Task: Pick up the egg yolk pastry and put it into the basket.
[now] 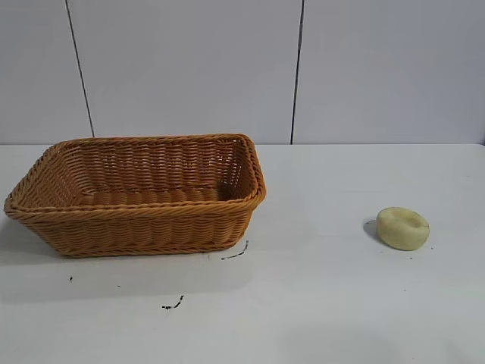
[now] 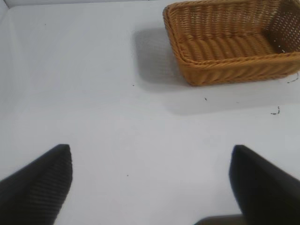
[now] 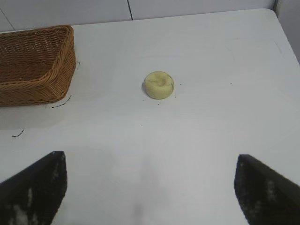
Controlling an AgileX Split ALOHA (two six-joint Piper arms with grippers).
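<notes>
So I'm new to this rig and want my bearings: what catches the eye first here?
The big orange-brown wicker basket dominates the left of the white table, with nothing visible inside. The small pale yellow egg yolk pastry sits alone to the right, well apart from it. Both the left gripper and right gripper hang open above bare table.

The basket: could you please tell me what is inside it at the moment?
Nothing shows inside the basket: only its bare woven floor and walls. The near wall hides the front strip of floor in the exterior view. The egg yolk pastry sits outside, on the table.
</notes>
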